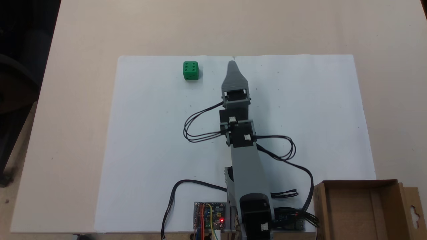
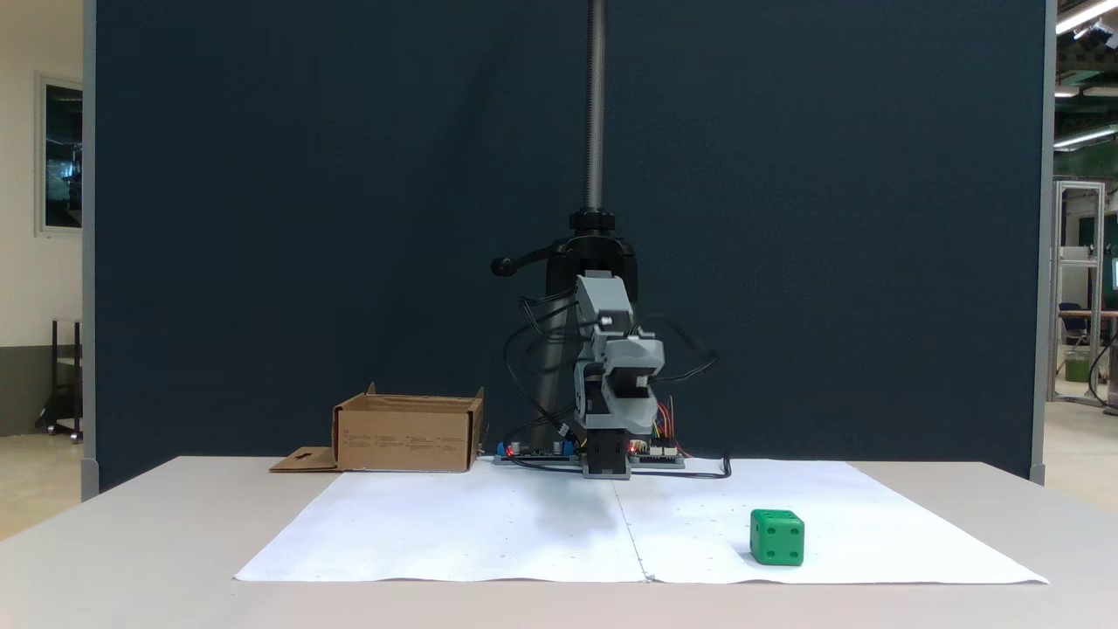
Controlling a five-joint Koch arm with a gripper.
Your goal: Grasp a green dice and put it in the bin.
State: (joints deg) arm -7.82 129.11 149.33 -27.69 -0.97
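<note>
White paper, green dice beside end effector

A pale beige table carries white paper sheets; on the sheets sit the green dice and a circuit board, the bin beside them on the table

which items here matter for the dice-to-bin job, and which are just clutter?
Job:
- green dice, alone on the paper
- bin, cardboard, by the arm's base
- gripper, above the paper, nothing held

Not part of it:
- white paper
- circuit board with its wires
- clamp stand behind the arm
</note>
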